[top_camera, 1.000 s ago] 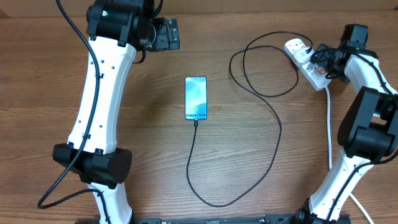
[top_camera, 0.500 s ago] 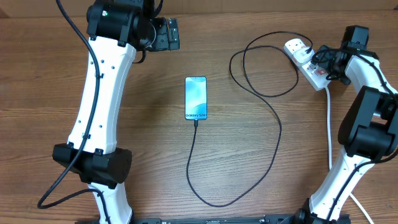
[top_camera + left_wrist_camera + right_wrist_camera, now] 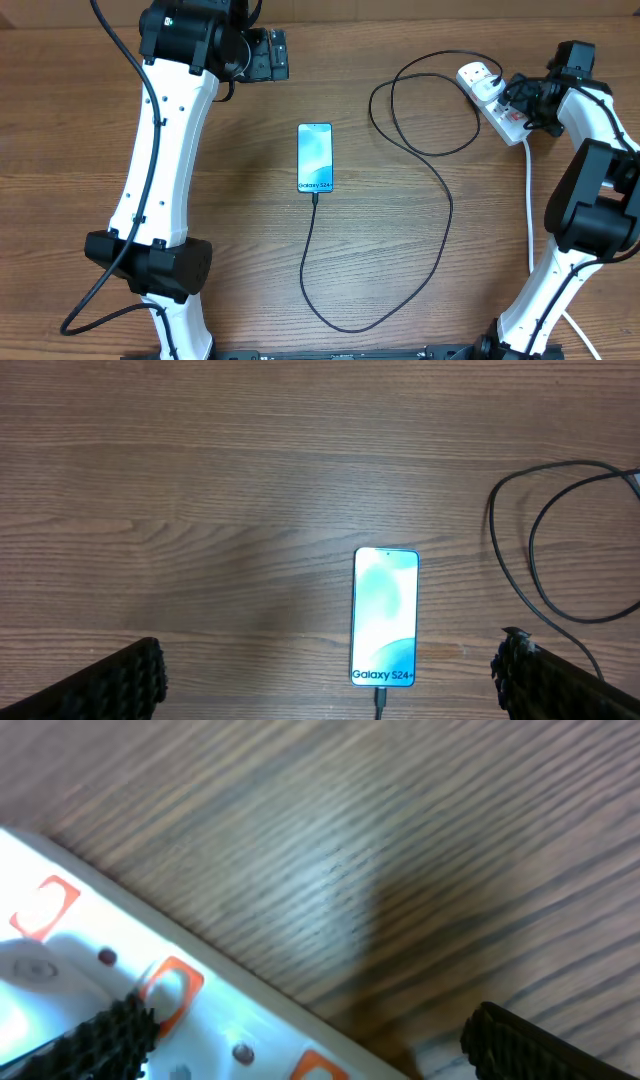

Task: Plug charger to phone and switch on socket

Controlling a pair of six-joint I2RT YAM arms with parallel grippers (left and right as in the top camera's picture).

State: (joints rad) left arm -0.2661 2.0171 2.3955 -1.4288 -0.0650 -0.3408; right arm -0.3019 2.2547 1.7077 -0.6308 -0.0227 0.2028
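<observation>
The phone (image 3: 314,157) lies flat mid-table, its blue screen up, and the charger's black connector (image 3: 316,196) sits in its lower end. The charger's black cable (image 3: 448,205) loops down, right and up to its white plug head (image 3: 478,74) in the socket (image 3: 497,108) at the far right. My left gripper (image 3: 268,55) is open and empty, high above the table beyond the phone. Its view shows the phone (image 3: 385,615), the connector (image 3: 379,702) and the gripper (image 3: 330,690) itself. My right gripper (image 3: 519,100) is open at the socket. In its view the gripper (image 3: 310,1050) straddles the socket's edge (image 3: 100,1000) with its orange-ringed switches.
The socket's thick white cord (image 3: 530,200) runs down the right side beside the right arm. The cable's loop (image 3: 535,530) lies right of the phone. The left arm's white links (image 3: 165,150) stand at the table's left.
</observation>
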